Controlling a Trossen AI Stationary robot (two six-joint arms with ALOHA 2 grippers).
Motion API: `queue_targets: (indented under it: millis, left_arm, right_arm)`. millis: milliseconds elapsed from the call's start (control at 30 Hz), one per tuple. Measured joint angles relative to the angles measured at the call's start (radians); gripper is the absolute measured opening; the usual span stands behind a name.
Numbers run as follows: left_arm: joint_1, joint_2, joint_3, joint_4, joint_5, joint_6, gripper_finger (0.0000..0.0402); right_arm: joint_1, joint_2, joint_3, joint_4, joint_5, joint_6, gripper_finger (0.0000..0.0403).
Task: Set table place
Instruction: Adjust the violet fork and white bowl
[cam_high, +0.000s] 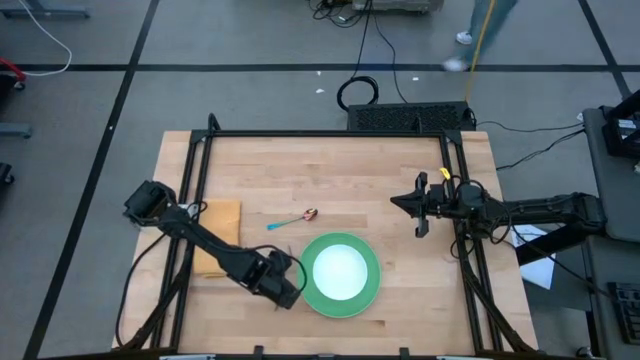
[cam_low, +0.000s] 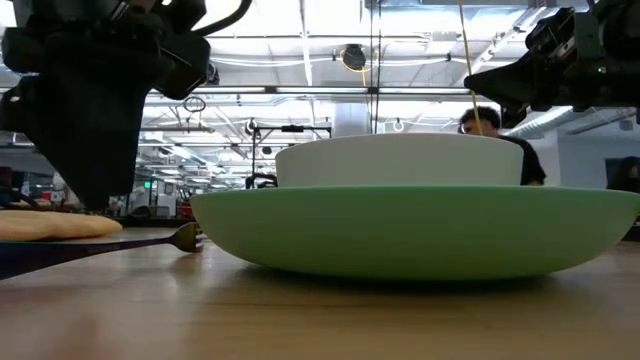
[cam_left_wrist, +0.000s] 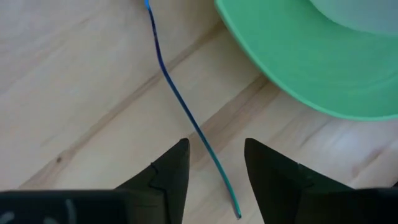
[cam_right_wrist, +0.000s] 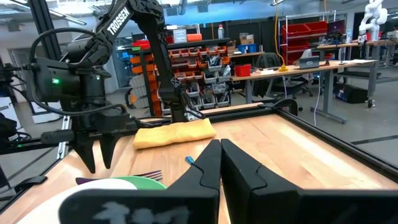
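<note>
A green plate (cam_high: 372, 292) lies near the table's front edge with a white bowl (cam_high: 340, 268) in it. Just left of the plate lies the fork (cam_left_wrist: 180, 102), its thin blue-to-green handle flat on the wood. My left gripper (cam_left_wrist: 214, 171) points down over the handle's free end, open, with one finger on each side of the handle and a gap to both. A spoon (cam_high: 295, 218) with a blue handle and copper bowl lies behind the plate. A tan folded cloth (cam_high: 217, 235) lies at the left. My right gripper (cam_high: 398, 202) hovers shut at the right.
The table's black metal frame (cam_high: 330, 133) runs along the far edge and down both sides. My left arm (cam_high: 205, 238) crosses above the cloth. Bare wood lies between the plate and my right gripper. A person walks on the floor beyond the table.
</note>
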Motion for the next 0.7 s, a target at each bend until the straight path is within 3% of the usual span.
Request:
queue_targets:
  millis: [300, 700]
  left_arm:
    - [0.028, 0.000, 0.000, -0.005, -0.001, 0.045, 0.0162]
    - [0.034, 0.000, -0.031, 0.006, 0.041, -0.009, 0.0182]
  right_arm:
    - [0.000, 0.000, 0.000, 0.000, 0.000, 0.009, 0.0000]
    - [0.000, 0.000, 0.000, 0.015, 0.000, 0.022, 0.0000]
